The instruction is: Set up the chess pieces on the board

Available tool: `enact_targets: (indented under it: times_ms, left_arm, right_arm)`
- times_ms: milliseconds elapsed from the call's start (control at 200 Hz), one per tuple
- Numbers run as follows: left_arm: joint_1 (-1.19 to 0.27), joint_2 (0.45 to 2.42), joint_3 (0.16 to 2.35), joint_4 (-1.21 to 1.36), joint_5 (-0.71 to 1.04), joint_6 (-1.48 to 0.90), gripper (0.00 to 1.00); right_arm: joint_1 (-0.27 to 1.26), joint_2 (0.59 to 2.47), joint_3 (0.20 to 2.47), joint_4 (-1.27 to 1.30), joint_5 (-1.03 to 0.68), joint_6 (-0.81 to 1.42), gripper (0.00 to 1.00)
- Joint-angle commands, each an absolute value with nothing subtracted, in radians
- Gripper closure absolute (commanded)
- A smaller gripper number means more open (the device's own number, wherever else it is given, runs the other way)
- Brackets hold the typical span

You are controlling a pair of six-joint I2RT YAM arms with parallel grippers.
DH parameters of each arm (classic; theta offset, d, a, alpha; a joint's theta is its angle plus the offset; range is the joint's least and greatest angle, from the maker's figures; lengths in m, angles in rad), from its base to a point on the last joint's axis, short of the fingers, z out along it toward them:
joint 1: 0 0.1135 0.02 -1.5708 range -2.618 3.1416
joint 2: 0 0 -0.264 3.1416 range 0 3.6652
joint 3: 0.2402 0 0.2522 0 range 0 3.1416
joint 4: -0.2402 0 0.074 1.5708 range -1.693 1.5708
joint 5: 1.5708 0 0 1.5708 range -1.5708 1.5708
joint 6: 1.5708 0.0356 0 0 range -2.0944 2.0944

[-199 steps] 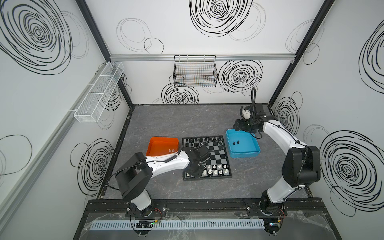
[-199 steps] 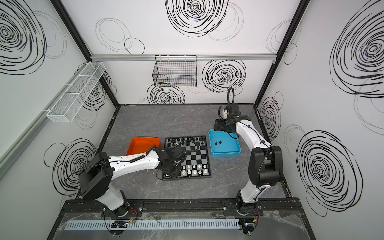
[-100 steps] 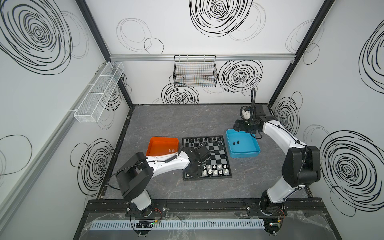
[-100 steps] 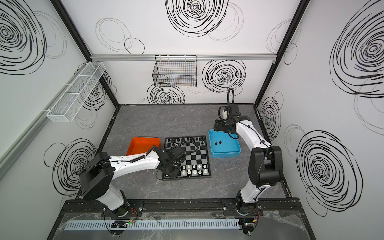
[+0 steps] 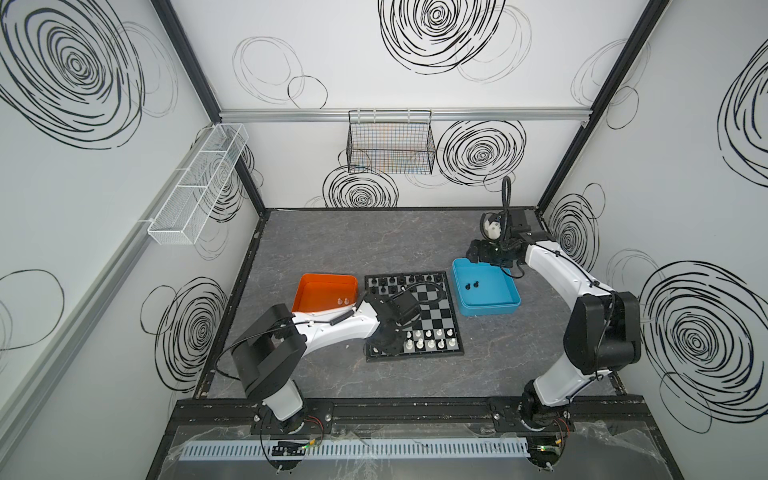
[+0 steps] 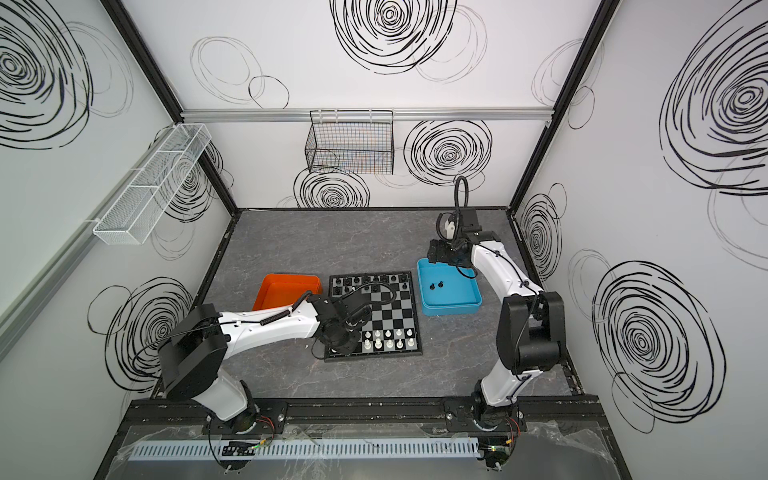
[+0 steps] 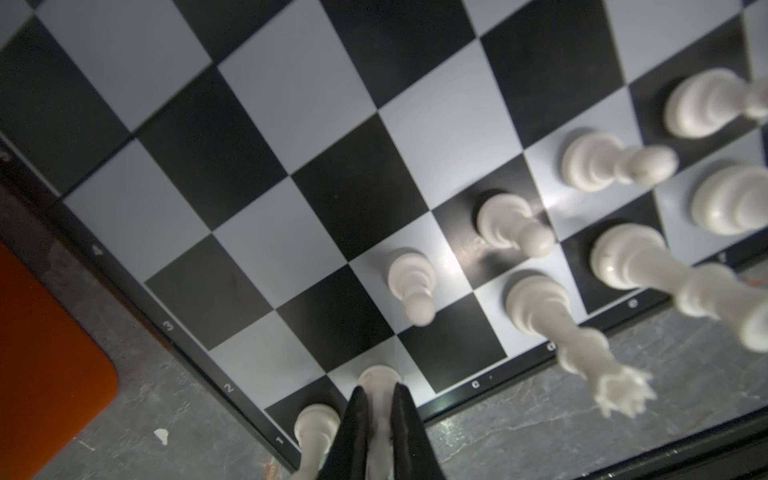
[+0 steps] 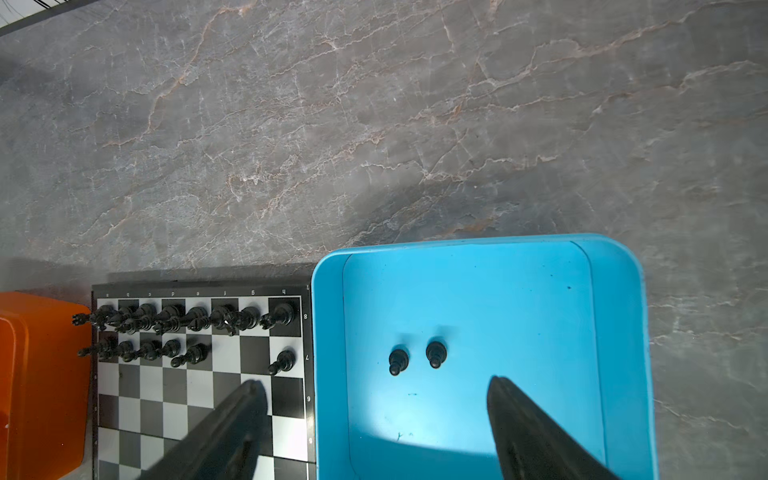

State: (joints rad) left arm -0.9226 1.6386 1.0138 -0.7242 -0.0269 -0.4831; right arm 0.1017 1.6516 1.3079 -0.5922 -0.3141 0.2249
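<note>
The board (image 5: 432, 309) lies mid-table, with black chess pieces (image 5: 395, 282) along its far rows and white ones (image 5: 430, 338) along its near rows. My left gripper (image 7: 376, 399) is shut on a white piece (image 7: 380, 376) that stands on a near-edge square, beside another white piece (image 7: 318, 419) on the corner square. In both top views this gripper (image 5: 384, 340) (image 6: 338, 338) hangs over the board's near left corner. My right gripper (image 8: 374, 386) (image 5: 478, 253) is open and empty over the far edge of the blue tray, above two black pawns (image 8: 398, 360).
The orange tray (image 5: 324, 291) stands just left of the board, with a small gap between, and holds two white pieces (image 5: 343, 301). The blue tray (image 5: 490, 309) sits against the board's right side. A black wire basket (image 5: 390, 145) hangs on the back wall.
My left gripper's jaws have closed onto the white piece at the board's near edge. The right arm has not moved.
</note>
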Motion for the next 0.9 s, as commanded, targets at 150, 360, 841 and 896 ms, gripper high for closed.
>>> enact_targets:
  times_ms: [150,360,841,896]
  left_arm:
    - [-0.926,1.652,1.02,-0.776,-0.03,-0.505,0.83]
    - [-0.927,1.652,1.028,-0.778,-0.029,-0.507,0.79]
    - [-0.931,1.647,1.057,-0.767,-0.011,-0.5,0.8]
    - [-0.932,1.65,1.056,-0.768,-0.01,-0.5,0.81]
  right_arm:
    - [0.1,1.655,1.293,-0.584,-0.316,0.217,0.13]
    - [0.1,1.657,1.293,-0.583,-0.317,0.217,0.13]
    - [0.1,1.659,1.296,-0.584,-0.32,0.218,0.13]
    - [0.1,1.661,1.296,-0.586,-0.318,0.217,0.13]
